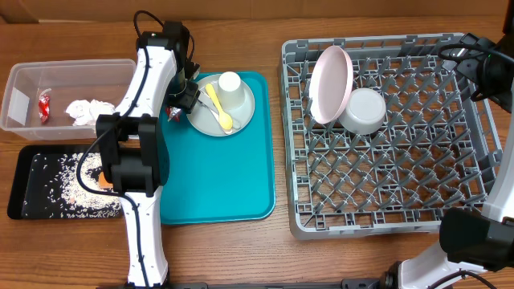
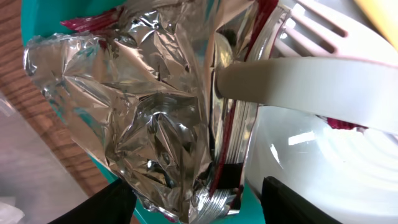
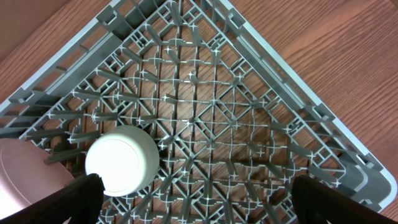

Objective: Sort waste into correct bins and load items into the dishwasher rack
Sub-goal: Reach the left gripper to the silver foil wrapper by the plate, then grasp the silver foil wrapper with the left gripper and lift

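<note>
The crumpled silver foil wrapper [image 2: 137,118] lies at the teal tray's left edge, against the grey-green plate [image 1: 241,120]. My left gripper [image 2: 199,205] is open with one finger on each side of the foil, and a gap still shows on the right. That plate carries the white cup [image 1: 230,87], the yellow spoon [image 1: 218,106] and the white fork [image 2: 311,81]. Over the dishwasher rack [image 1: 385,217], at its far right corner, my right gripper [image 3: 199,202] hangs open and empty. In the rack the pink plate [image 1: 330,83] stands on edge next to the overturned white bowl [image 1: 363,111].
The clear tub [image 1: 64,74] at the far left holds a white napkin [image 1: 87,111] and a red packet [image 1: 44,106]. The black tray [image 1: 20,193] in front of it holds rice [image 1: 64,185] and an orange cube [image 1: 104,179]. The teal tray [image 1: 217,177] lies between them and the rack.
</note>
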{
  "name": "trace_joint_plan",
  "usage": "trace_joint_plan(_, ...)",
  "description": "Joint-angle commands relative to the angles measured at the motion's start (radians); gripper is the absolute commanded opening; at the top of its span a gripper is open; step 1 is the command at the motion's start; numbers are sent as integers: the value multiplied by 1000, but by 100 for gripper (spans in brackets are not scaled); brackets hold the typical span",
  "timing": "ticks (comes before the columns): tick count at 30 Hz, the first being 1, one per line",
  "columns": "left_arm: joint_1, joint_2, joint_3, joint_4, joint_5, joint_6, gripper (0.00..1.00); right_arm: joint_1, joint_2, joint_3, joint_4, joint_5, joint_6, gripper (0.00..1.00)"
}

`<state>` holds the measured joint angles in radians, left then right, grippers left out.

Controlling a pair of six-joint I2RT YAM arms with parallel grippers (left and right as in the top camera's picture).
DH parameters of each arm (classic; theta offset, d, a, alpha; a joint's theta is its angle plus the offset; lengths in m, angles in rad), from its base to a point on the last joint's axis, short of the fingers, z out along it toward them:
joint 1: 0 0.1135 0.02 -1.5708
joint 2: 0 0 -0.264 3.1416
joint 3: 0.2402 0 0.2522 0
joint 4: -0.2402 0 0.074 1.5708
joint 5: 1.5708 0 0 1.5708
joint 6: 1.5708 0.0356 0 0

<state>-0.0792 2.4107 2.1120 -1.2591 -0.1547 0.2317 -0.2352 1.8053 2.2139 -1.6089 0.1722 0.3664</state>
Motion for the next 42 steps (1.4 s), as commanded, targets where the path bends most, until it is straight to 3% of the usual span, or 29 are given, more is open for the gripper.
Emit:
trace_joint_plan(1, 3, 3, 18, -3, -12, -39, 64, -3, -8, -3, 6, 10, 8, 100)
trace_joint_plan(11, 3, 2, 143, -61, 36, -64, 61, -3, -8, -3, 6, 10, 8, 100)
trace_joint_plan(31, 49, 4, 69, -45, -10, -43, 59, -3, -8, -3, 6, 10, 8, 100)
trace_joint_plan(42, 49, 5, 63, -45, 69, 12, 63, -3, -8, -3, 6, 10, 8, 100)
